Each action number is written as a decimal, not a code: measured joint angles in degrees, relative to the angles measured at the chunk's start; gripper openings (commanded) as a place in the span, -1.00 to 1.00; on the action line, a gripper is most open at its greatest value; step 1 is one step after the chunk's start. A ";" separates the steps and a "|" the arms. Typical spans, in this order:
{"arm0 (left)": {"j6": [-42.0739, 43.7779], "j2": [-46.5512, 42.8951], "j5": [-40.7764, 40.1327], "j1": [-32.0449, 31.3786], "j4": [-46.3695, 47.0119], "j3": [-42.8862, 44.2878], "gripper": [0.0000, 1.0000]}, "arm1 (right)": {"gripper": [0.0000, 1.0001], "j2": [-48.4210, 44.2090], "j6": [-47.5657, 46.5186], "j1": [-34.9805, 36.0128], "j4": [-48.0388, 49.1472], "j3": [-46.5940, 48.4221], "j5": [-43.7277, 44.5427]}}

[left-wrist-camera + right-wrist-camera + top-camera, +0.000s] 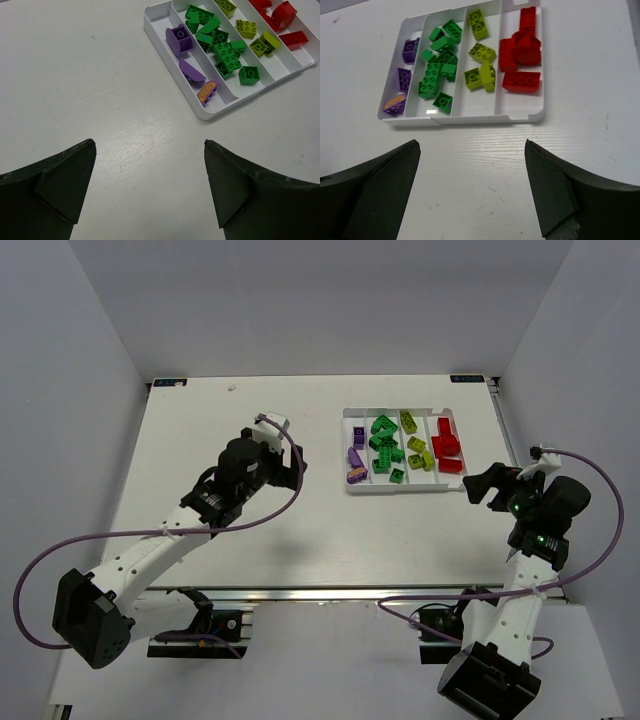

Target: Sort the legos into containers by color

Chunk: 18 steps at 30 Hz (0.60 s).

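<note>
Both my grippers are spread wide with nothing between the pads. The right gripper (471, 150) faces the white tray (470, 119) squarely, just ahead of its fingers, with the four compartments (470, 105) running lengthwise away from them. The left gripper (149, 150) has the same tray ahead and off to its right, lying on a slant and farther away. Every piece I can make out sits inside by colour, reading from the left of my right fingers across: purple bricks (404, 79), green bricks (429, 82), yellow-green bricks (482, 51), red bricks (521, 81). So I judge the sort finished, and if any brick needed shifting, the right arm is the nearer.
</note>
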 measured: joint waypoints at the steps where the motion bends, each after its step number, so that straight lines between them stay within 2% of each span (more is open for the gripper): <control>1: 0.04 -0.07 0.07 0.00 -0.07 0.00 0.96 | 0.79 0.15 0.28 0.00 0.35 -0.13 1.40; 8: 1.01 -0.81 0.13 0.00 -0.26 0.00 0.96 | 0.79 -0.48 0.87 -0.22 3.08 -1.40 6.47; 18: 1.86 -3.85 0.13 0.00 -0.13 0.00 0.96 | 0.79 -0.74 0.59 -3.87 3.34 -2.05 4.04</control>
